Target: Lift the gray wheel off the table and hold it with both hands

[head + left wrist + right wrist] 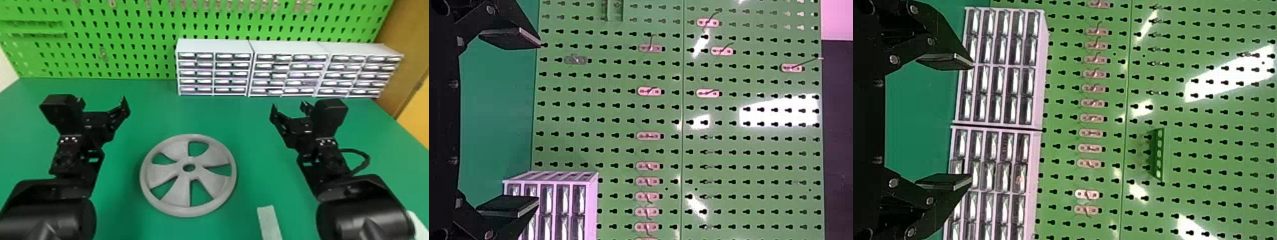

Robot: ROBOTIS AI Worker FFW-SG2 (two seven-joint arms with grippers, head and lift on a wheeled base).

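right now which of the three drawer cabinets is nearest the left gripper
The leftmost cabinet; the middle one and rightmost one stand farther to its right.

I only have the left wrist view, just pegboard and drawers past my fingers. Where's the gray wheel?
Observer: The gray wheel lies flat on the green table, between the two arms and nearer the robot than both grippers.

Operator: And the right gripper, is it holding anything?

Observer: No, the right gripper is open and empty.

Operator: Anything else on the table near the wheel?

Observer: A pale strip, to the wheel's right and toward the robot, not touching it.
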